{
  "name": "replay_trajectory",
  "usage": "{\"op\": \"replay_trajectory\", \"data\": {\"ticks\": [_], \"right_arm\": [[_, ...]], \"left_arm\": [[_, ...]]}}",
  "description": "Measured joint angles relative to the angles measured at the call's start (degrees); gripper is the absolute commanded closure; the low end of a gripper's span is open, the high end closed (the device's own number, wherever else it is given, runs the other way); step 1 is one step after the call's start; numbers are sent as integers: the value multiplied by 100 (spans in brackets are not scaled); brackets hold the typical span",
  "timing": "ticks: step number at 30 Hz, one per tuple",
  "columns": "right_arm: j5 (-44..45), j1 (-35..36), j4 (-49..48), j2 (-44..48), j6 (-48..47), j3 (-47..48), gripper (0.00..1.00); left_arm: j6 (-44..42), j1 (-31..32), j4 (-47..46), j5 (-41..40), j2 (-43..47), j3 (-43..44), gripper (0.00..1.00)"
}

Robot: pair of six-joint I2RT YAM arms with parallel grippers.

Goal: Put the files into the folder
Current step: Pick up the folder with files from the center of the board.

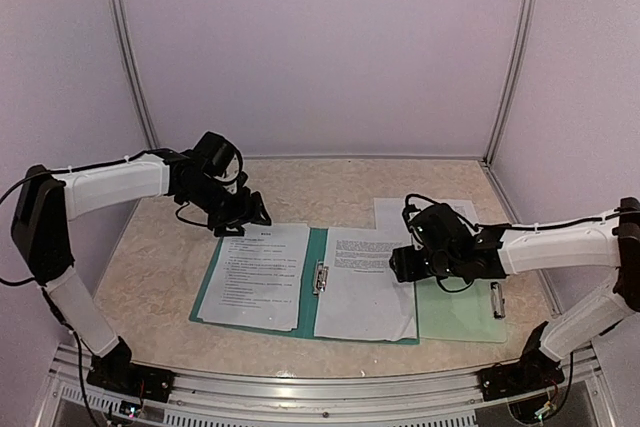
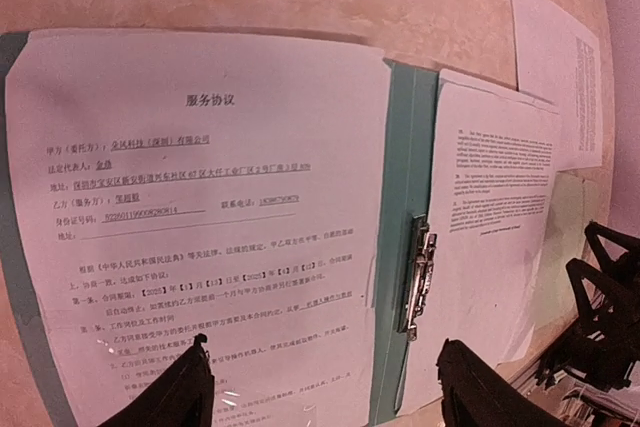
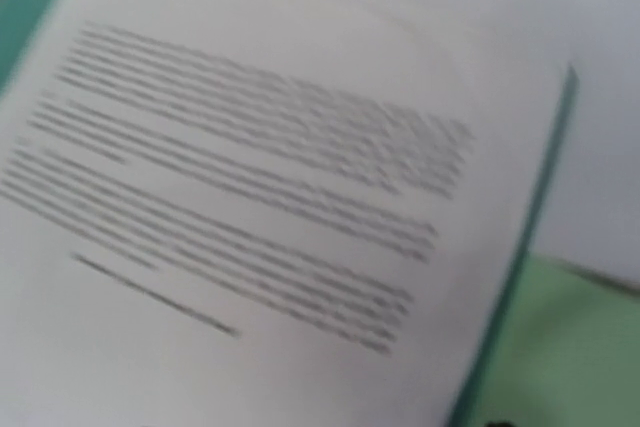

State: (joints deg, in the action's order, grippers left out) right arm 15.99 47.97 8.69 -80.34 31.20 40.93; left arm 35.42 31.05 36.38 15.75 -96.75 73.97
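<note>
**A:** What do the materials look like?

**B:** The table (image 1: 150, 267) has a beige surface with a stone-like pattern. The folder (image 1: 308, 309) is flat, dark teal card, and it lies open in the middle of the table. A small shiny metal clip (image 1: 320, 277) sits on its spine. The files are thin white sheets with black text. One sheet (image 1: 258, 272) lies on the left half and another sheet (image 1: 365, 287) on the right half. A third sheet (image 1: 395, 212) lies on the table behind the right half, outside the folder. A pale mint clipboard (image 1: 460, 309) is just beside the folder on the right.

**A:** How do the arms stand?

**B:** The left arm comes from the left side with a bent elbow, and its wrist tilts down. The left gripper (image 1: 240, 212) is at the far edge of the left sheet. In the left wrist view its dark fingers (image 2: 175, 392) are spread wide, with nothing between them. The right arm reaches low across the clipboard. The right gripper (image 1: 405, 263) is at the right edge of the right sheet, and it is partly open.

**A:** And the papers?

**B:** The left sheet has a centred title and underlined lines. The right sheet has a block of text on its upper part, which is blurred in the right wrist view.
</note>
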Motion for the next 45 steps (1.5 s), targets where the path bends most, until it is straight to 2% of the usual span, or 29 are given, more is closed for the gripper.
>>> {"op": "replay_trajectory", "data": {"ticks": [3,7,17,23,30,39,45], "right_arm": [[-225,-219,-83,4,219,-295,32],[-501,-411,-236,-2,391,-603,32],[-1132,-573,-977,-127,623,-942,33],[-1397,-632,-1460,-374,785,-1045,33],[-1554,-728,-1808,-319,1104,-1228,32],[-1384,-1023,-1526,33,1235,-1333,32],[-1467,-1502,-1438,-227,942,-903,32]], "left_arm": [[201,-208,-66,15,190,-625,19],[483,-345,-33,46,420,-1432,18],[1025,-688,203,-37,1707,-2352,24],[1091,-1086,203,103,1685,-2734,23],[1045,-1110,22,177,1327,-2702,21],[1040,-1110,-409,223,772,-2712,24],[1040,-1110,-649,352,704,-2723,25]]}}
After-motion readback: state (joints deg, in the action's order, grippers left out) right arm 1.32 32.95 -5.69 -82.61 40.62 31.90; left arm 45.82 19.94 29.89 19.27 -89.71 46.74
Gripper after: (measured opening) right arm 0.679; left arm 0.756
